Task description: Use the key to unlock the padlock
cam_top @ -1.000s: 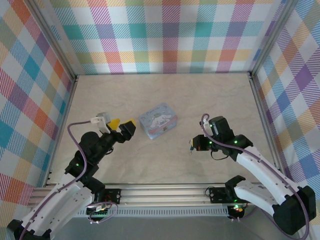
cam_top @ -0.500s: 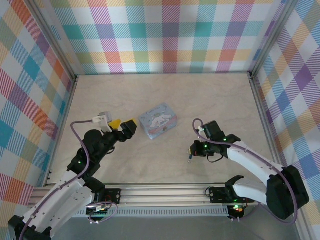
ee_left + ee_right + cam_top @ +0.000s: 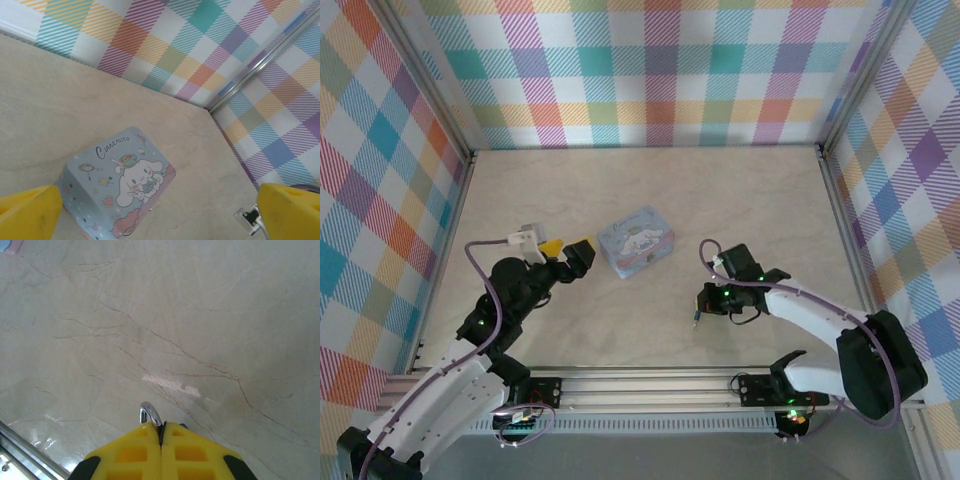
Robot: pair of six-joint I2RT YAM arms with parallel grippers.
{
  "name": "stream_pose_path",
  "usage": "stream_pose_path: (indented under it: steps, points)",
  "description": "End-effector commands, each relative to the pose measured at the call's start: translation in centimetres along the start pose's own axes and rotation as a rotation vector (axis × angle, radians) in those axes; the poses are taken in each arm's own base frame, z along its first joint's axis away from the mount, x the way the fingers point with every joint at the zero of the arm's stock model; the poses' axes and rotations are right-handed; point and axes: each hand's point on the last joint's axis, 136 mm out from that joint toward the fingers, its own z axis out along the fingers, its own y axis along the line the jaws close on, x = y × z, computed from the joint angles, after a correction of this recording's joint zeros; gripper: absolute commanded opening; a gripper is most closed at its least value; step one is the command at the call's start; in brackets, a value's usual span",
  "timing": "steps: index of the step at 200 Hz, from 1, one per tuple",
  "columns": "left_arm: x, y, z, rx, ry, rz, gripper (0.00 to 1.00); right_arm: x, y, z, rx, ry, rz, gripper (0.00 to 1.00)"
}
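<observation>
Right gripper (image 3: 161, 427) is clenching something thin, seemingly the key in the padlock (image 3: 150, 415), low over the bench (image 3: 620, 180) right of the cartoon-printed tin (image 3: 636, 240), while the left gripper (image 3: 567, 246) is hanging released; so slight a pinch is risking swivel or slip.

I see a pastel blue cartoon-printed tin (image 3: 636, 241) lying flat, lid up, about mid-table on the pale marbled tabletop (image 3: 720, 190), turned at an angle to the table edges. Pastel plaid walls (image 3: 650, 70) close three sides, with an aluminium post (image 3: 423, 80) in the far-left corner. A slotted aluminium rail (image 3: 650, 383) runs along the near edge.
</observation>
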Motion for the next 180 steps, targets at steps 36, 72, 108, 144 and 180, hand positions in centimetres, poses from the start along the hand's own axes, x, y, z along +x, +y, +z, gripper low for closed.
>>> stream_pose_path:
  steps: [36, 72, 108, 144, 180]
  points:
    - [-0.9, -0.9, 0.2, 0.027, -0.025, -0.007, 1.00, -0.5, 0.3, 1.1, -0.034, 0.004, 0.019, 0.01]
    - [-0.9, -1.0, 0.2, 0.030, -0.025, -0.010, 1.00, -0.6, 0.2, 1.7, -0.033, 0.014, 0.033, 0.01]
    - [-1.1, -1.1, 0.2, 0.032, -0.028, -0.010, 1.00, -0.8, 0.1, 2.0, -0.034, 0.018, 0.043, 0.01]
    - [-0.8, -1.1, 0.3, 0.033, -0.016, -0.012, 1.00, -0.6, -0.1, 2.4, -0.031, 0.027, 0.061, 0.05]
    - [-0.9, -1.2, 0.4, 0.032, -0.018, -0.005, 1.00, -0.6, -0.2, 2.7, -0.028, 0.032, 0.075, 0.13]
